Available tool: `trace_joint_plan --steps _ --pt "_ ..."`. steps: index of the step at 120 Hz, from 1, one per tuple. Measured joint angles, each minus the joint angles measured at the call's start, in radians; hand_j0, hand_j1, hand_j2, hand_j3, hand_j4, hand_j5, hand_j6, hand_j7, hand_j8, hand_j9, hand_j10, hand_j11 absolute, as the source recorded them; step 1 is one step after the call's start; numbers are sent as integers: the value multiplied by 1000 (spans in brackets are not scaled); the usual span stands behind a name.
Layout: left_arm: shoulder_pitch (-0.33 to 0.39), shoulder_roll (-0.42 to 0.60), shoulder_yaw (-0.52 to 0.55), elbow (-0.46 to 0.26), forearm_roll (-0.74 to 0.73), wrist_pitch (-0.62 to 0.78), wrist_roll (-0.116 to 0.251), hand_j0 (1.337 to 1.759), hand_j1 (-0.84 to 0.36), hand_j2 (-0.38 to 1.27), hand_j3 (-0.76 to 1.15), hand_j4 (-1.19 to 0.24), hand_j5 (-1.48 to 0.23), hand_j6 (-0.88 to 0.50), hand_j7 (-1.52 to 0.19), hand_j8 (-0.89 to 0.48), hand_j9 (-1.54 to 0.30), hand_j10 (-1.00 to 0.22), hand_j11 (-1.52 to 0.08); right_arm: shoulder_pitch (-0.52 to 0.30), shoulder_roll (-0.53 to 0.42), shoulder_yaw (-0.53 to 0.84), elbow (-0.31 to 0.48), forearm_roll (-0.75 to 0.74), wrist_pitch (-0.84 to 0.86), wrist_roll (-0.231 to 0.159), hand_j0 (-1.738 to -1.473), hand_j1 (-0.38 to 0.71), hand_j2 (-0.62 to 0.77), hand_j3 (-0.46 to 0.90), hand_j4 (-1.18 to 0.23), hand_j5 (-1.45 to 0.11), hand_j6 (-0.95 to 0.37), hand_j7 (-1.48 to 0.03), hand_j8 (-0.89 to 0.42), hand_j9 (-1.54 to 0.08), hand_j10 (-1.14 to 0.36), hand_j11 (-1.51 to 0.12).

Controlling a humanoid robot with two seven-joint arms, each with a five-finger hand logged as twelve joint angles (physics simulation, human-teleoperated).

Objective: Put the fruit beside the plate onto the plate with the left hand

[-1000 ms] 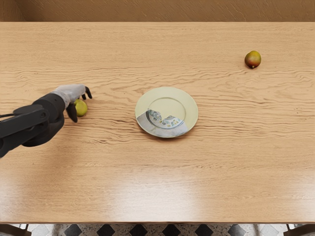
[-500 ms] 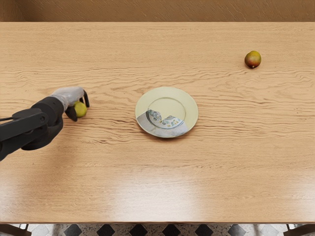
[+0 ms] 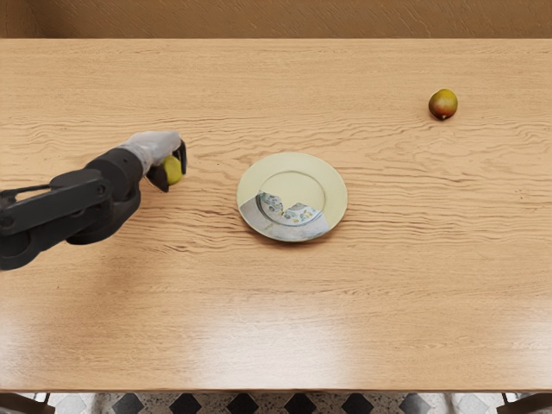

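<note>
On a wide wooden table (image 3: 345, 302), seen from above at a slant, a pale round plate (image 3: 331, 183) lies near the middle, with a shiny reflection across its lower half. To the left of the plate, apart from it, is the robot's left hand (image 3: 153, 150) – light grey, on a thick dark arm that comes in from the picture's left edge. Its fingers are curled around a small yellow-green fruit (image 3: 173, 170), which shows at the right-hand side of the hand, facing the plate, with dark fingertips above and below it. The fruit is not on the plate; bare wood lies between them. Whether the fruit is touching the table or raised off it cannot be told from this view. Far off, near the table's back right corner – well apart from the plate – sits a second fruit (image 3: 442, 104), red and yellow. The right arm does not show.
</note>
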Motion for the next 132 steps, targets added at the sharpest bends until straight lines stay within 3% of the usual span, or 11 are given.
trace_joint_plan --steps 8,43,76,96,101,120,132 --pt "-23 -7 -1 -26 -3 -2 0 1646 -333 256 0 -720 -1098 -279 -1054 -309 -1068 -573 -1090 -1 0 0 0 0 0 0 -1658 -349 0 0 0 0 0 0 0 0 0 0" --pt "-81 -223 0 -68 -9 -12 -1 1647 -330 270 0 -724 -1120 -281 -1050 -311 -1068 -577 -1090 -1 0 0 0 0 0 0 -1658 -349 0 0 0 0 0 0 0 0 0 0" --pt "-84 -269 18 -56 -1 -28 -1 1647 -302 226 0 -738 -1107 -310 -1041 -323 -1065 -597 -1084 -1 0 0 0 0 0 0 -1658 -349 0 0 0 0 0 0 0 0 0 0" --pt "-90 -307 45 -19 1 -26 -1 1651 -316 452 0 -752 -1083 -353 -1031 -375 -1048 -663 -1060 -1 0 0 0 0 0 0 -1658 -349 0 0 0 0 0 0 0 0 0 0" --pt "-89 -315 46 -13 1 -26 0 1652 -290 413 0 -696 -990 -351 -943 -375 -958 -660 -972 -1 0 0 0 0 0 0 -1658 -349 0 0 0 0 0 0 0 0 0 0" --pt "-89 -320 30 -11 -3 -19 0 1655 23 197 0 -348 -492 -190 -470 -201 -477 -332 -483 -1 0 0 0 0 0 0 -1658 -349 0 0 0 0 0 0 0 0 0 0" --pt "-87 -210 -32 -72 -58 -21 0 1656 137 124 0 -224 -315 -127 -301 -134 -306 -214 -309 -2 0 0 0 0 0 0 -1658 -349 0 0 0 0 0 0 0 0 0 0"
